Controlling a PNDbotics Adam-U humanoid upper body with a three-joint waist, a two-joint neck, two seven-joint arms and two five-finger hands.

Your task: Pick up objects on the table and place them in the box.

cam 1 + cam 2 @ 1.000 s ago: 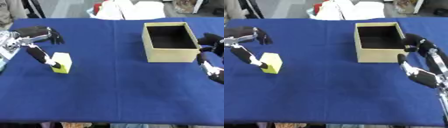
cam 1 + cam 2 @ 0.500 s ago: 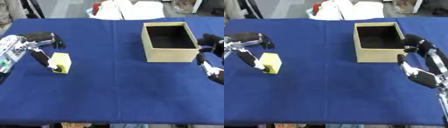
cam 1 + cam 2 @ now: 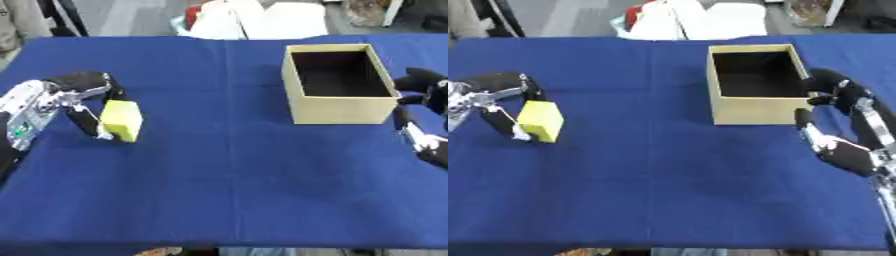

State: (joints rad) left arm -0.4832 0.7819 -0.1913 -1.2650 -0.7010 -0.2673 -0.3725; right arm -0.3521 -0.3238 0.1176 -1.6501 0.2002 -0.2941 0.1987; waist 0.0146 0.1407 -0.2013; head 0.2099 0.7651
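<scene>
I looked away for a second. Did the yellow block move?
Yes. The yellow block has moved up slightly, still left of the box. The left hand closed in around it and raised it a little.

A table (image 3: 227, 170) covered in blue cloth carries an open cardboard box (image 3: 337, 83) toward the right and a yellow block (image 3: 122, 120) at the left

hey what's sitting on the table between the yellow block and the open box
Nothing. Between the yellow block and the box there is only bare blue tablecloth, as the left eye view shows.
</scene>
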